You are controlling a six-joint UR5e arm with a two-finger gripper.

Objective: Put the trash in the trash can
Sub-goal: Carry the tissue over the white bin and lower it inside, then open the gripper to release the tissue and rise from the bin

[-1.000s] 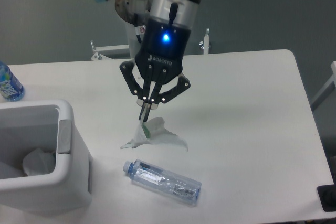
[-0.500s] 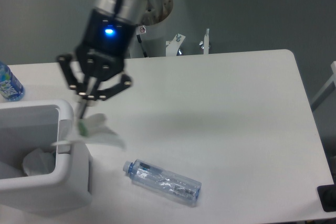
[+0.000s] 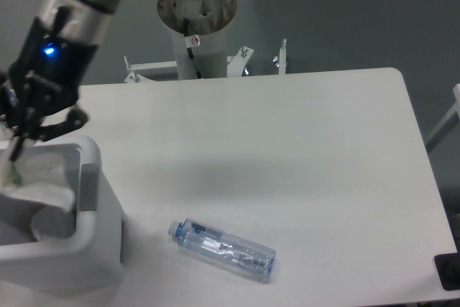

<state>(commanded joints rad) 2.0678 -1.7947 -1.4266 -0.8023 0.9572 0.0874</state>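
Paper wrapper point(image 3: 39, 181) hangs pinched in the pincer point(image 3: 14, 152) at far left of frame, over the opening of the white bin point(image 3: 90, 249) at lower left. More white paper sits inside the bin. Wrapper looks light, floppy, likely to drift on release. Crushed clear bottle point(image 3: 223, 249) lies flat on the bench point(image 3: 287, 141), lower centre, apart from the bin. Judged light, slick, springy; best gripped across its dented middle.

Dim, bluish, even overhead light. The flat white table point(image 3: 302, 141) carries a soft grey shadow at centre. The black two-finger gripper point(image 3: 16, 152) is motion-blurred, 1 blue indicator glowing. Overall image soft, slightly grainy.
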